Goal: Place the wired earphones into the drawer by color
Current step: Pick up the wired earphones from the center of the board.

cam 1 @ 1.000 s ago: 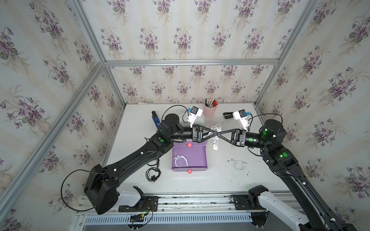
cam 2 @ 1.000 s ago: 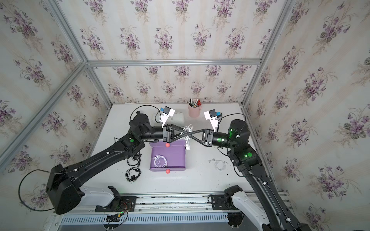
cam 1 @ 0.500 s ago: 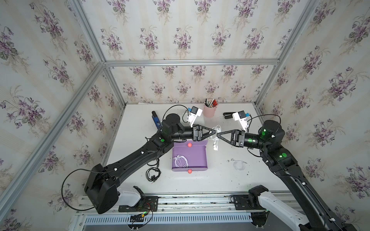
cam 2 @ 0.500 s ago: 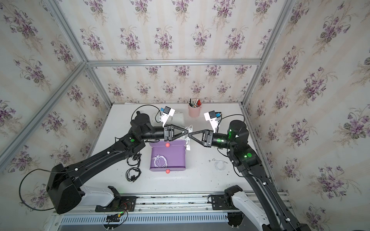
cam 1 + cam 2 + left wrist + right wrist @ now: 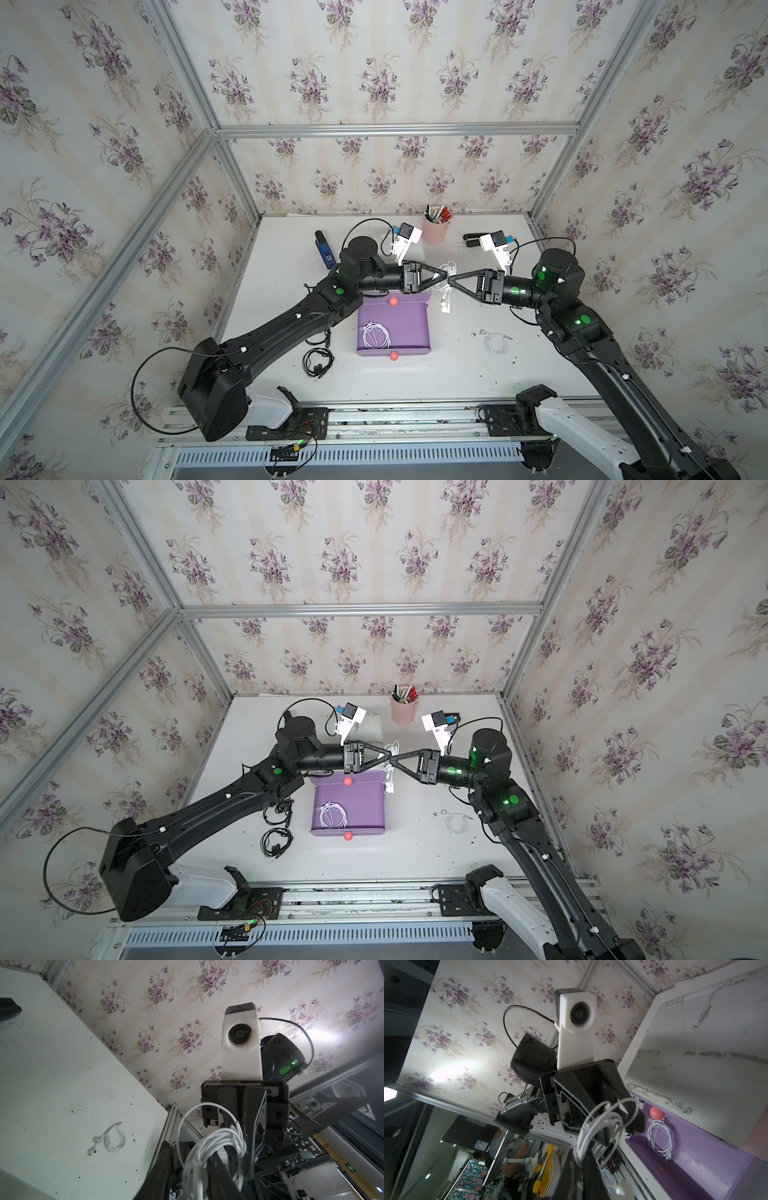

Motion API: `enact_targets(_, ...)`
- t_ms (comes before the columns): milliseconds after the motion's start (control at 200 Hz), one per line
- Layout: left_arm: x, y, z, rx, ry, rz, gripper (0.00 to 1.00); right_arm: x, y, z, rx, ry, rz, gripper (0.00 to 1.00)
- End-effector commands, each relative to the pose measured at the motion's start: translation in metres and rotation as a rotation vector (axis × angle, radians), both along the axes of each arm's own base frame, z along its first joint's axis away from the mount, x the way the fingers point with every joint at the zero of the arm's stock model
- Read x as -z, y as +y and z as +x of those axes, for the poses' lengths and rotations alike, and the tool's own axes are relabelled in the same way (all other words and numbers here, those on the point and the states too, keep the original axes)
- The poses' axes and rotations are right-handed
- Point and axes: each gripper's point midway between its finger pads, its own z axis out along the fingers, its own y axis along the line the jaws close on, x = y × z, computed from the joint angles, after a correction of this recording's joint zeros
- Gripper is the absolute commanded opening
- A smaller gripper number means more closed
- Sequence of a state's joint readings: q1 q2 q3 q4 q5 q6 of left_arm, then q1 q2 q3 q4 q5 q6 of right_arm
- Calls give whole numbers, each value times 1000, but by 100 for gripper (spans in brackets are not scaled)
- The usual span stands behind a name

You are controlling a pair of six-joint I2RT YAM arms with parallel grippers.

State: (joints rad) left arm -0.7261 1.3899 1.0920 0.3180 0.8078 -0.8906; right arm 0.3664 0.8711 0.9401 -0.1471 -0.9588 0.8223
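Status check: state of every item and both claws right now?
left claw: closing on held white earphones
right claw: shut on the same bundle
held white earphones: coiled, airborne between both claws, earbuds dangling
purple drawer: open
drawer white earphones: coiled, inside drawer
loose white earphones: loose coil, on table
black earphones: two bundles, on table
pen cup: upright, pens inside

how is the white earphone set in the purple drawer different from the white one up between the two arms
The drawer earphones lie flat inside the purple drawer; the held earphones hang in the air, gripped by the right end effector, with the left end effector around them too. The drawer earphones form a loose flat coil; the held earphones are bunched, with earbuds dangling. Both are white wired sets.
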Motion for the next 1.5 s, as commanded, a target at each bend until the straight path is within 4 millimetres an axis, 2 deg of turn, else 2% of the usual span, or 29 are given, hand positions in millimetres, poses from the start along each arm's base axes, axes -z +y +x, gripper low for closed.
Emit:
enact_targets(0,-1,2,2,-18,-22,10,32,5,0,1,7,-3,-16,16)
enact_targets(65,0,3,2,-24,-23,16,30,7,0,1,9,0,-20,23)
enact_targets(145,0,3,2,-27,-20,17,27,9,-1,2,15,4,-26,25)
enact_targets(245,0,4,3,-34,-20,19,22,11,-1,4,19,9,-28,26)
enact_targets(729,7,5,6,-55,-8,39,19,18,0,8,25,16,-42,30)
enact_targets(904,9,7,7,-68,-9,49,17,21,-2,7,32,15,-61,40)
enact_targets(1064,12,8,8,-81,-2,68,16,22,-2,7,37,9,-69,55)
enact_targets(1494,16,11,8,-90,2,90,13,30,-4,13,60,13,-108,64)
